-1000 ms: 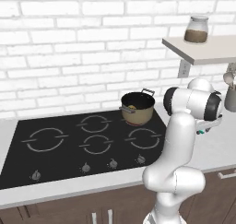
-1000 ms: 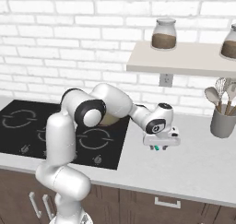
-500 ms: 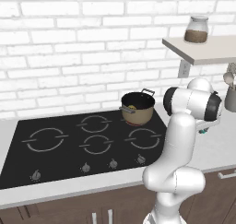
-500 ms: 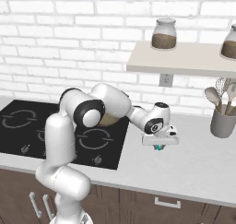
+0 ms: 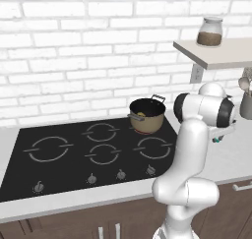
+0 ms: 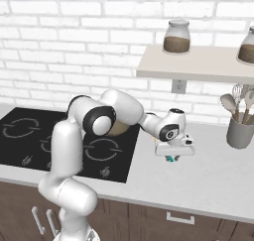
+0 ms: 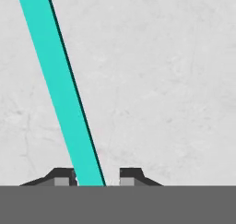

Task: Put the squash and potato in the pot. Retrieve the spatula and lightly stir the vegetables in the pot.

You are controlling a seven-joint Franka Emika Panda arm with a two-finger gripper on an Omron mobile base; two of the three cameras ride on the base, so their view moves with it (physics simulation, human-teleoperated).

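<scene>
In the hand view, a flat turquoise spatula handle (image 7: 60, 89) runs up and to the left over the pale grey speckled counter (image 7: 166, 80), its lower end passing between the two dark finger tips of the gripper (image 7: 97, 176). The left finger sits against the handle, while a gap remains beside the right finger, so I cannot tell whether the handle is clamped. In the right base view the white arm reaches low to the counter (image 6: 213, 180) just right of the black glass cooktop (image 6: 30, 136), with a speck of turquoise showing under the gripper (image 6: 171, 156). Further back, the round tan-brass pot (image 5: 146, 116) stands on the cooktop's rear right burner with a small bright yellow squash (image 5: 141, 117) inside. At the far right a grey utensil cup (image 6: 240, 132) holds tools, below a beige wall shelf (image 6: 198, 64) carrying a glass jar (image 6: 176, 36).
</scene>
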